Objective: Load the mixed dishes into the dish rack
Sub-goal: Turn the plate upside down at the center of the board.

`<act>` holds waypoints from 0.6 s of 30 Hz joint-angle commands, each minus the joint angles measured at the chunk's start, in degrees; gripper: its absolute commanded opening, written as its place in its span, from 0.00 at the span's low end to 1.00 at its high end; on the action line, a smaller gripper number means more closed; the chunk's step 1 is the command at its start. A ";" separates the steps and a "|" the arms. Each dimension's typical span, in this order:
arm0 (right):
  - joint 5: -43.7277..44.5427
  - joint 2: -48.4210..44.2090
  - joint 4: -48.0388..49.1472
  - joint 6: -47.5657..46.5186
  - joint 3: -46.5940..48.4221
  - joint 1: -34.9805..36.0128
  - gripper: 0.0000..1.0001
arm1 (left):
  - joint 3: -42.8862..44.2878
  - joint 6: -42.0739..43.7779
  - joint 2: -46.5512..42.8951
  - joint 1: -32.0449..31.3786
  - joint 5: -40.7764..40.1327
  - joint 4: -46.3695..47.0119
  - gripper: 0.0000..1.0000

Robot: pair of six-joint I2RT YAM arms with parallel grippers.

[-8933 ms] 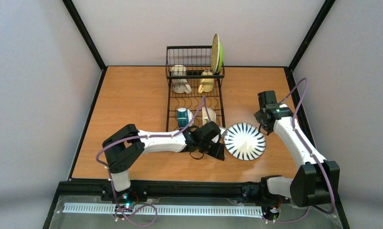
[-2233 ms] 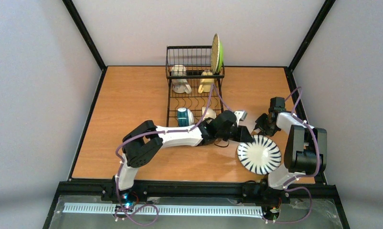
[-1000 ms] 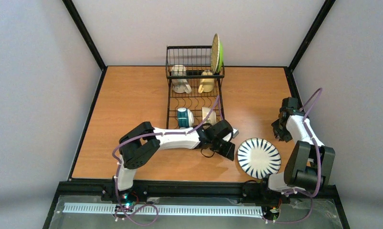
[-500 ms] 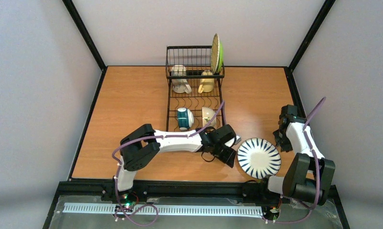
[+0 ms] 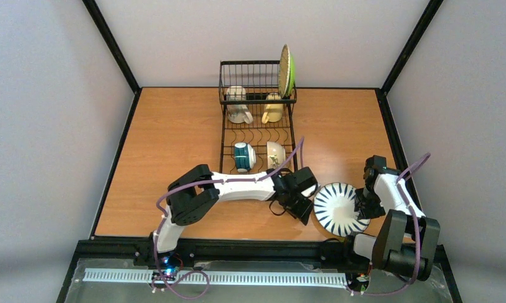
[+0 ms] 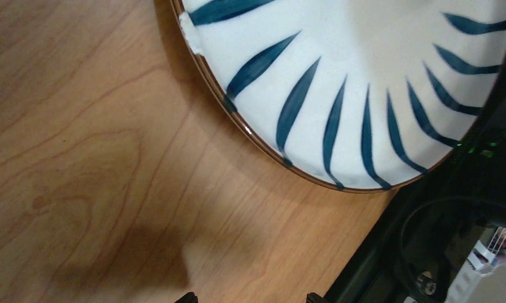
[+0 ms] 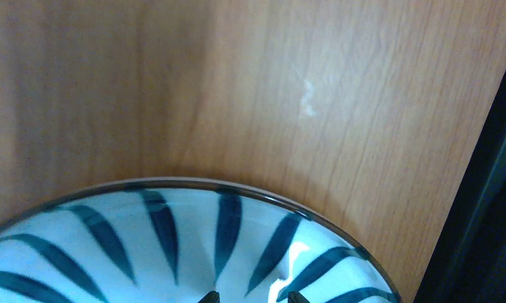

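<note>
The white plate (image 5: 337, 209) with dark blue radial stripes lies flat on the table near the front right. My left gripper (image 5: 304, 211) is open and empty just off its left edge; in the left wrist view the plate (image 6: 358, 82) fills the upper right, ahead of the gripper (image 6: 248, 297). My right gripper (image 5: 362, 205) is at the plate's right edge, its jaws apart over the plate (image 7: 175, 252) in the right wrist view (image 7: 253, 297). The dish rack (image 5: 258, 136) holds the white mug (image 5: 238, 107), the cream-yellow mug (image 5: 272, 110), the lime-green plate (image 5: 287, 71), the teal-and-white bowl (image 5: 242, 156) and the white bowl (image 5: 276, 153).
The black frame rail (image 5: 389, 126) runs along the table's right edge, close to my right arm. The front rail (image 5: 238, 247) lies just below the plate. The bare wooden tabletop (image 5: 168, 145) stretches left of the rack.
My right gripper has come down from the far right edge of the table to the plate's right rim. My left gripper has shifted slightly right. The plate has hardly moved.
</note>
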 commanded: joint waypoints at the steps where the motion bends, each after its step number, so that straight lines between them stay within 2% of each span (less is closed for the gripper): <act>1: -4.47 0.84 1.97 4.15 -4.01 -0.44 0.62 | 3.97 2.25 3.32 -1.18 -0.67 -4.89 0.97; 10: -6.19 6.74 9.01 2.57 -6.41 -0.38 0.62 | 8.57 2.94 7.54 -1.22 -1.37 -7.46 0.97; 18: -7.52 17.96 14.73 -2.10 0.56 -0.38 0.62 | 12.70 3.00 10.00 -1.25 -3.30 -8.92 0.97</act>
